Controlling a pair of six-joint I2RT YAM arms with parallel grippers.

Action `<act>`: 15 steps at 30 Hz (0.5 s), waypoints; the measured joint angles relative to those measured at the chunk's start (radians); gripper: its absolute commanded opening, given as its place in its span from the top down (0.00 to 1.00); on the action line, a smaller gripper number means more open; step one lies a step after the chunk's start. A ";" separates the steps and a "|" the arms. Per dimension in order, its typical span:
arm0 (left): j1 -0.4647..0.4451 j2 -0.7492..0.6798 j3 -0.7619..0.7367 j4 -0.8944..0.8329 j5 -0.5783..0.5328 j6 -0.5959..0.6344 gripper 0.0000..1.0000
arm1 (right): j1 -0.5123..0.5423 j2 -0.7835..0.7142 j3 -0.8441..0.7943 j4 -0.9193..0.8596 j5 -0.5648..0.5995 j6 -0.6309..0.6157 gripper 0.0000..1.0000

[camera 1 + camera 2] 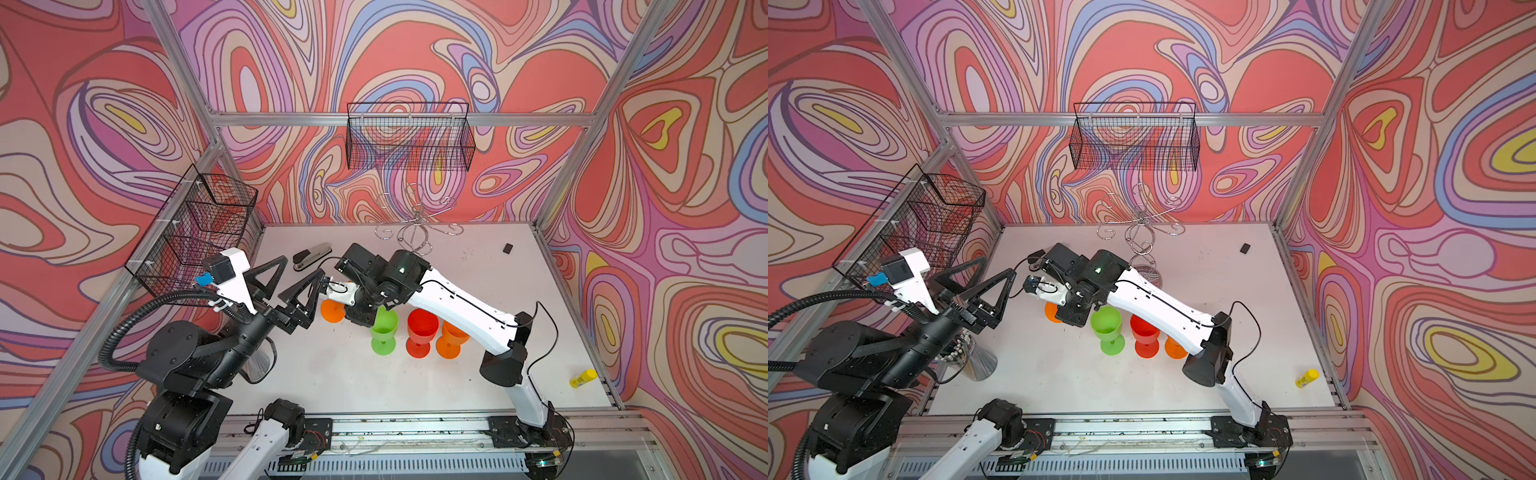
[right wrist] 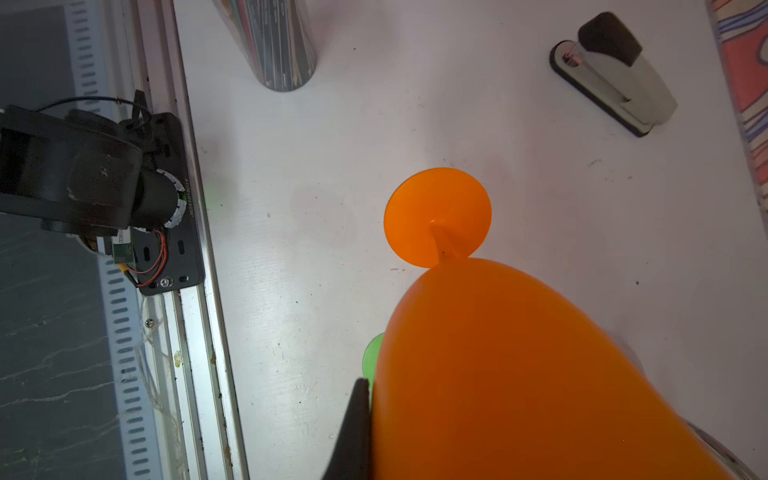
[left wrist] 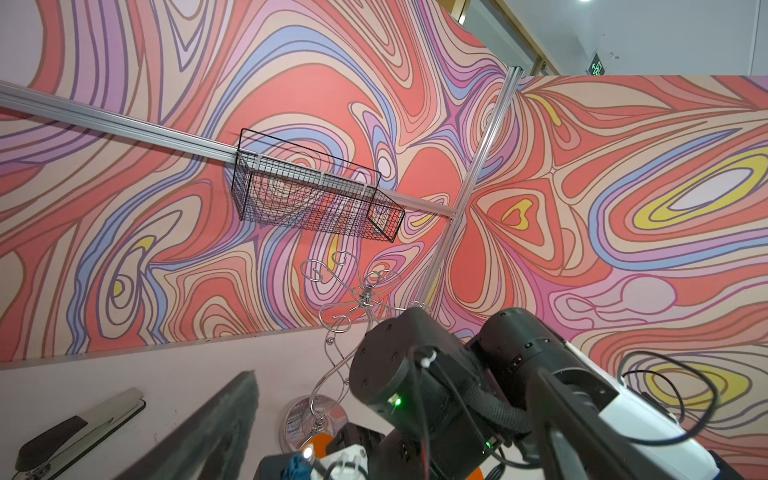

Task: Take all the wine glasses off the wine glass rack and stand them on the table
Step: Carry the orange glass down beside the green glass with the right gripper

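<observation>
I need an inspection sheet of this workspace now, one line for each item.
Surface: white table, small dark specks.
Job's things: wine glass rack, hooks empty; orange wine glass, gripped at the bowl; green glass, red glass, second orange glass upright on table.
Clutter: stapler, yellow bottle, small black piece, shiny cone.
Hands: left hand open, empty; right hand shut on orange wine glass.
Cables: black cable loops off right arm; corrugated hose along left arm.
Surroundings: patterned walls, back mesh basket, side mesh basket.

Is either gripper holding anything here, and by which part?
The right gripper is shut on the orange wine glass, holding it by the bowl, apparently at the wall near the rim, not by the stem or foot. The left gripper is open and empty.
</observation>
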 measured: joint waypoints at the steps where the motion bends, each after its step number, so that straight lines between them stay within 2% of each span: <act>1: 0.000 0.000 -0.002 0.000 -0.003 0.000 0.00 | 0.005 0.009 -0.003 -0.005 -0.002 -0.002 1.00; 15: 0.000 -0.006 -0.024 -0.004 -0.091 0.000 0.02 | 0.040 0.092 -0.013 -0.031 -0.003 -0.018 1.00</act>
